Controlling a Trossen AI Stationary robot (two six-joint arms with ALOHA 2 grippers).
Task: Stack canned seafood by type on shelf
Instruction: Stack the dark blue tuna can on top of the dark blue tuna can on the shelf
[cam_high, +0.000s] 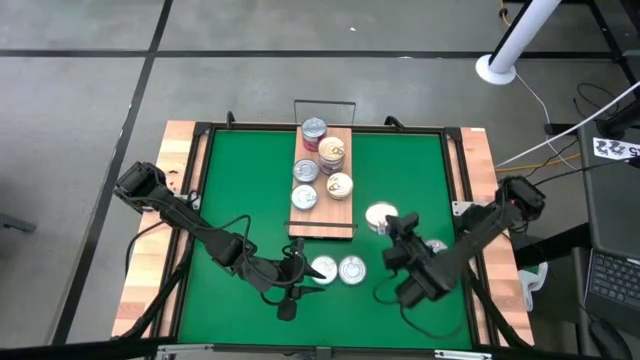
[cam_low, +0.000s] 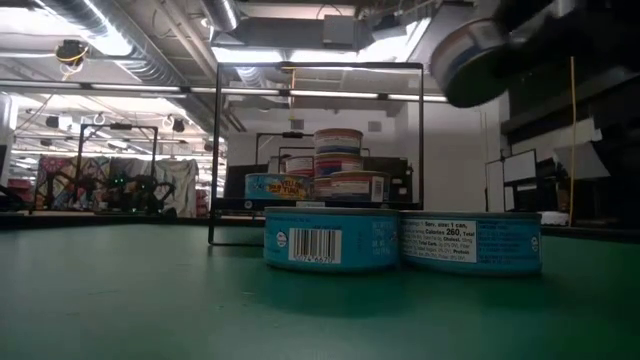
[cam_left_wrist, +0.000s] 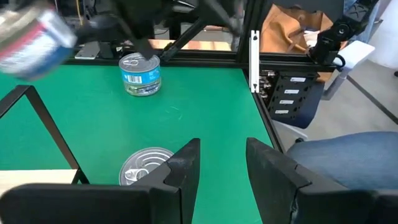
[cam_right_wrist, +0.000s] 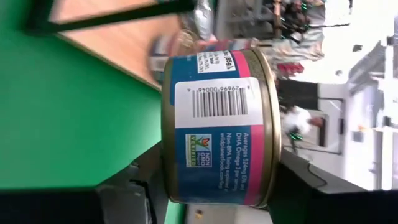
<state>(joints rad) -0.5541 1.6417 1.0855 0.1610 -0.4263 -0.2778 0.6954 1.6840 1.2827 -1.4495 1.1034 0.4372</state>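
Right claw (cam_right_wrist: 214, 180) clamps a blue-and-pink tin (cam_right_wrist: 217, 124) tight across its flat ends. From above, that tin (cam_high: 381, 216) hangs just right of the shelf (cam_high: 322, 205); left claw (cam_high: 297, 272), half open and empty, waits beside two tins (cam_high: 337, 269) on the desk.

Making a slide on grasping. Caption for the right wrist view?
Right gripper holding a blue-and-pink labelled can roughly upright above the green mat, near the wooden shelf.
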